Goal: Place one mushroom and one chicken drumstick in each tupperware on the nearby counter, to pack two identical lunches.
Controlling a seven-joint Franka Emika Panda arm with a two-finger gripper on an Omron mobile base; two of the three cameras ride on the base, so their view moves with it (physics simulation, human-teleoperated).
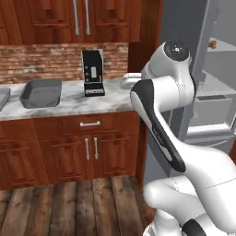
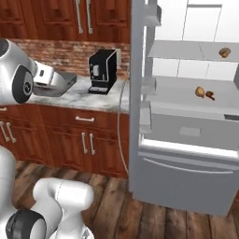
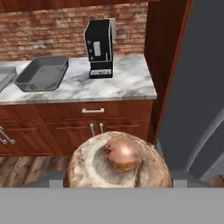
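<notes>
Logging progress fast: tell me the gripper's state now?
Gripper: shut on the round brown-and-cream mushroom, fingertips showing on either side of it.

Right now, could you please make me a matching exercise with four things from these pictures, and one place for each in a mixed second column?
Things:
1. mushroom
2. deeper tupperware
3. coffee machine
4. chicken drumstick

Places:
A. on a fridge shelf
B. close in front of the hand camera
C. on the counter, against the brick wall
D. on the counter, left of the coffee machine

Pairs: 1-B, 2-D, 3-C, 4-A
</notes>
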